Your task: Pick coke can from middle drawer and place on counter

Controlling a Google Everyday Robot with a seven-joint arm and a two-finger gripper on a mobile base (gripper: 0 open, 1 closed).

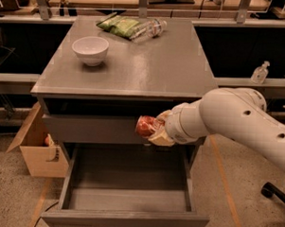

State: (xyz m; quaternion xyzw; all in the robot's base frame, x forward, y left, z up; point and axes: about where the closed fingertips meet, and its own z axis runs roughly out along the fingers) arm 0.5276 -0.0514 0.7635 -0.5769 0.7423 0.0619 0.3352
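At left, bowl [90, 50] on the counter [149, 73], with bag [119, 25] and bottle [148, 29] behind. Below, drawer [123, 218] pulled open. Right of centre, can [145, 126] clear of the drawer, up in front of the cabinet face and below counter level, seemingly on its side, with gripper [152, 129] fingers clamped round its body. Likely light, stiff yet thin-walled and slick: best gripped mid-body, firmly but without denting. At right, white arm.

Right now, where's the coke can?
The coke can is mid-view, held in the gripper, above the open middle drawer and just below the counter front edge.
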